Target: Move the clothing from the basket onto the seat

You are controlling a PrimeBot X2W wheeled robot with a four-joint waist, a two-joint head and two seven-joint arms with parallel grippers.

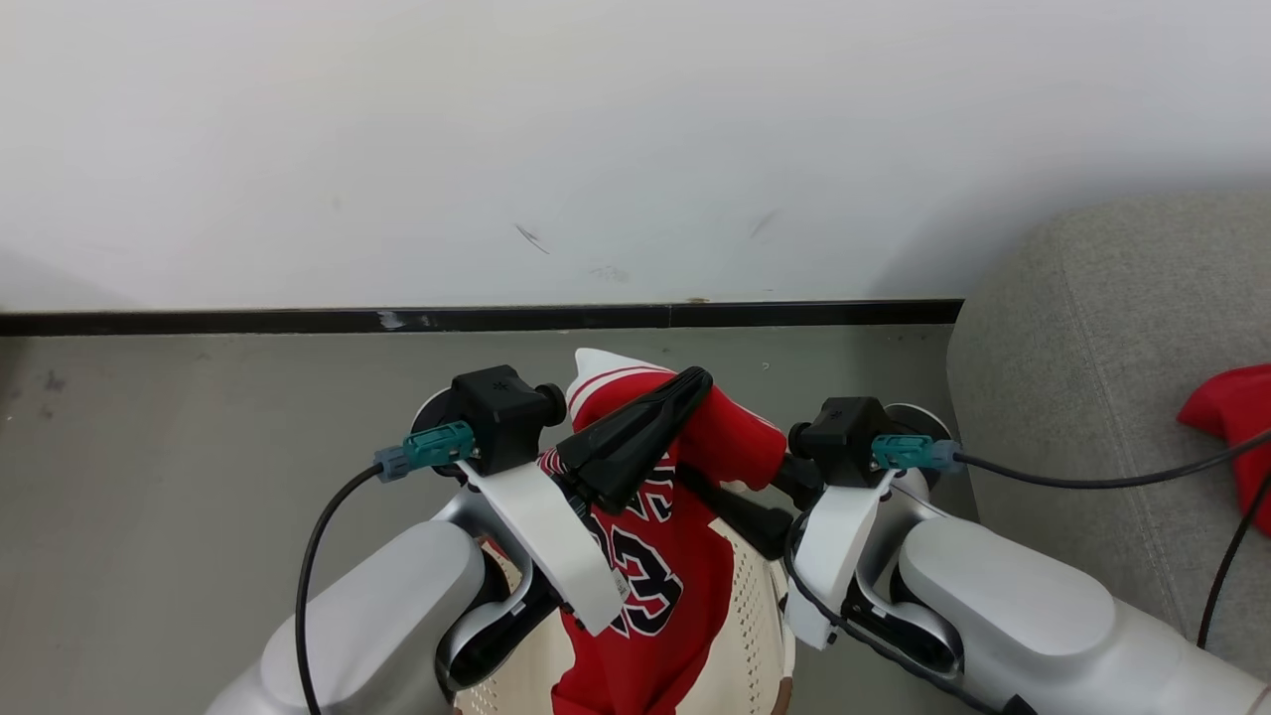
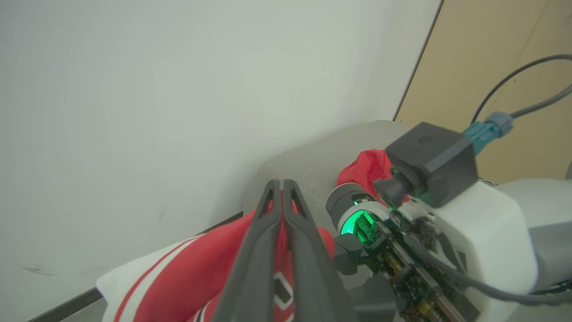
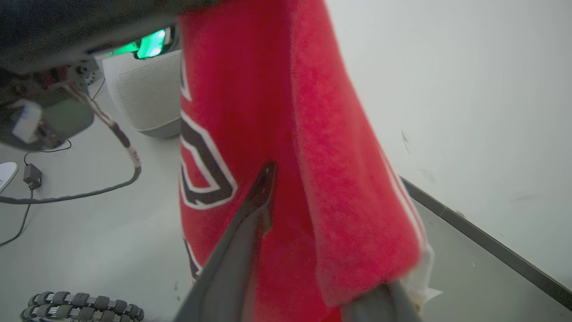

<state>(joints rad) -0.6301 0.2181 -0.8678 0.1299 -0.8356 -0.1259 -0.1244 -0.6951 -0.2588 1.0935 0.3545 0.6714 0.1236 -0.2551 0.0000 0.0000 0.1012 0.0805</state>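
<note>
Gripping the red jersey (image 1: 645,556) high in the left pincer (image 1: 695,382), fingers pressed together on a bunch of fabric near the white-trimmed edge. Hanging down from there, dark white-outlined lettering turned toward the head camera, above the cream perforated laundry basket (image 1: 755,616), grey floor (image 1: 199,447) around it. Straddling a fold of the same jersey with the right pincer (image 3: 321,237), one finger (image 3: 261,192) in front of the cloth and the other beneath the fold; cannot tell whether pinching the fabric or merely standing around it. Lying on the grey sofa (image 1: 1092,348), well apart from the basket: the plain red garment (image 1: 1231,407), crumpled at the right edge of the head view. Behind everything, a white wall (image 1: 635,149) with black skirting (image 1: 397,319)
</note>
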